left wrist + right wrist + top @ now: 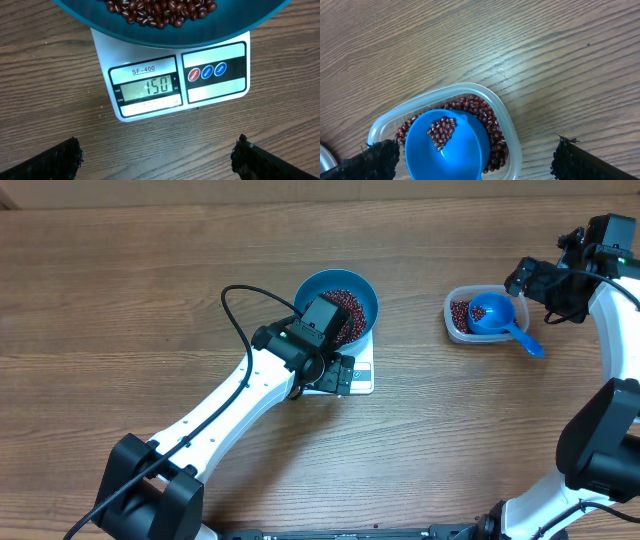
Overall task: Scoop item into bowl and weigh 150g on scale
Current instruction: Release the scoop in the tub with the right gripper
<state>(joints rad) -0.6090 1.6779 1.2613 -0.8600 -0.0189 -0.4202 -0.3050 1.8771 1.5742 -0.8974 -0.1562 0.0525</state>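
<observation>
Looking down through the left wrist camera, I am seeing the left pincer (157, 152) hanging with its two dark fingers spread wide and nothing between them but bare bench (50, 75). Just ahead of those fingertips the white scale (178, 80) is lying flat, with its display and three round buttons facing back toward the pincer, and the display is reading 150. Beyond the display, further from the pincer, the blue bowl (165, 37) is sitting on the scale's platform and overhanging it on both sides. The red-brown beans (160, 10) are heaping inside the bowl. I am reading the left pincer as near the scale but apart from it, touching neither scale nor bowl. Over on the other side, the right pincer (476, 150) is also standing wide and holding nothing. Between and just ahead of its fingers a clear plastic tub (512, 145) is resting on the bench with more of the beans in it. A blue scoop (455, 150) is lying in that tub, carrying a small clump of beans in its cup. From overhead, the scoop's handle is poking out over the tub's rim, and the two pincers are working well apart.
</observation>
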